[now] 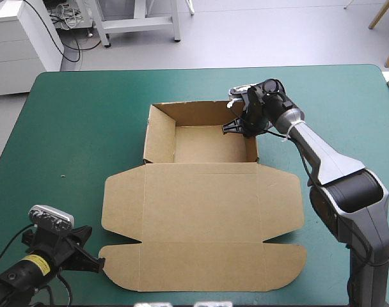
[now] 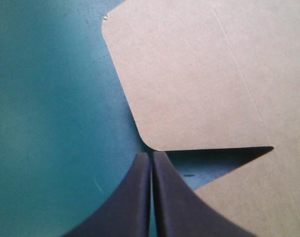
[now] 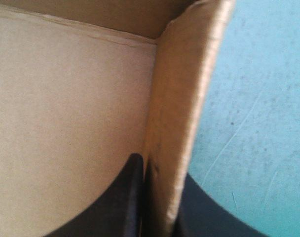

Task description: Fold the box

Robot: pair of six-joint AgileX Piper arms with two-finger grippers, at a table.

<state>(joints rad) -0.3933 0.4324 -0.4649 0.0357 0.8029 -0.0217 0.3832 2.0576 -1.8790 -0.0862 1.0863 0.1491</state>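
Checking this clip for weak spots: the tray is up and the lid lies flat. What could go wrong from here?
The right gripper is shut on the tray's right wall; a sideways pull could bend that wall or drag the whole box. The left gripper is shut in the air short of the lid's side flap, not under it; pushing ahead might pass over the flap instead of lifting it.
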